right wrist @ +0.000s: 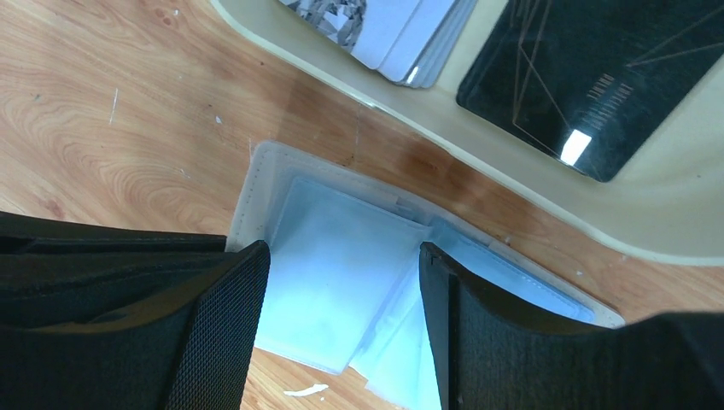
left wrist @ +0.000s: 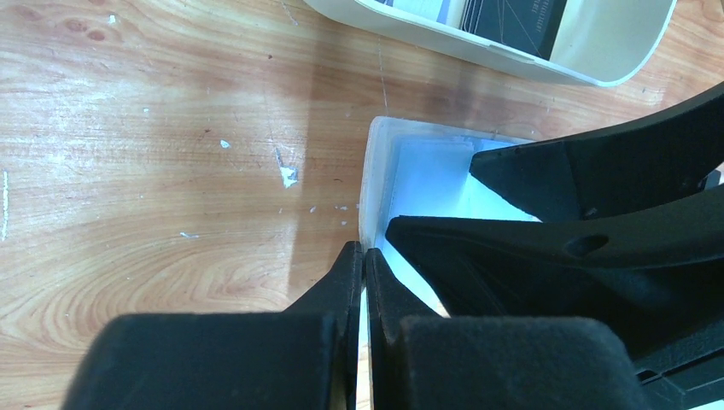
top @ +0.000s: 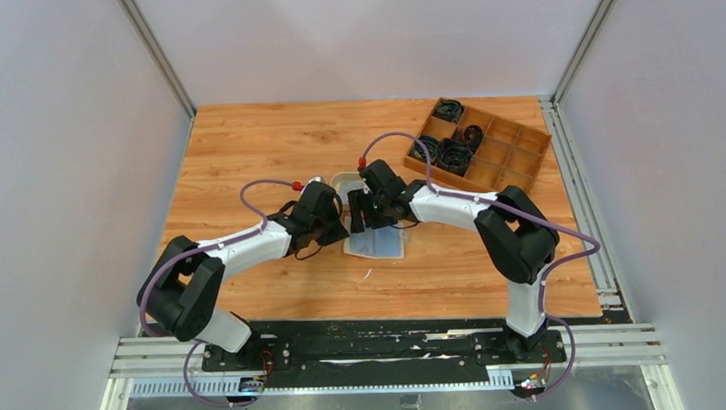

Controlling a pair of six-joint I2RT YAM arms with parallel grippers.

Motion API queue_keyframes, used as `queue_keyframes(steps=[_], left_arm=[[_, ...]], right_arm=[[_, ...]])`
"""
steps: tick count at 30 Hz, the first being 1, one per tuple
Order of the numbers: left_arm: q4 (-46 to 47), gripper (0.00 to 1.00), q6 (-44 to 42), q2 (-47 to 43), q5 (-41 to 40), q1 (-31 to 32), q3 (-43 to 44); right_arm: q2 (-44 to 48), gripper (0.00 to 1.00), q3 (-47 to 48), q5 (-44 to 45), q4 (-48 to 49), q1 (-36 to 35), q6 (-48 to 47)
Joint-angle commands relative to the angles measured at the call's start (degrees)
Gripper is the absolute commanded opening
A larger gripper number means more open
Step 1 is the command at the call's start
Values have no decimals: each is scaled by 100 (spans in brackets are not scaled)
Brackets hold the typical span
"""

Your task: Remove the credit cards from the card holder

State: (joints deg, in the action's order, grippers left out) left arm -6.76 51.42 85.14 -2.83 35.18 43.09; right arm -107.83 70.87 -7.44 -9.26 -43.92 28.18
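**Wooden table, three things on it**

We see a wood-grain table. At its middle lies the pale card holder, opened flat, and a beige dish sits just beyond it. A brown compartment tray rests at the far right corner.

The card holder is milky cream, its credit card pale blue. In the beige dish — a black card, finely pale-lined.
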Motion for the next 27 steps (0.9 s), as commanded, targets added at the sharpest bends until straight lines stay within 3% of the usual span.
queue_keyframes(steps=[1, 15, 27], left_arm=[[-111, 0, -53, 11, -148, 33, 129], [-138, 0, -97, 50, -137, 35, 139], [-257, 0, -36, 184, -300, 34, 198]], right_arm=[[-249, 68, 297, 97, -101, -179, -117], [-562, 69, 706, 732, -648, -413, -256], [-287, 69, 415, 1436, -1120, -433, -675]])
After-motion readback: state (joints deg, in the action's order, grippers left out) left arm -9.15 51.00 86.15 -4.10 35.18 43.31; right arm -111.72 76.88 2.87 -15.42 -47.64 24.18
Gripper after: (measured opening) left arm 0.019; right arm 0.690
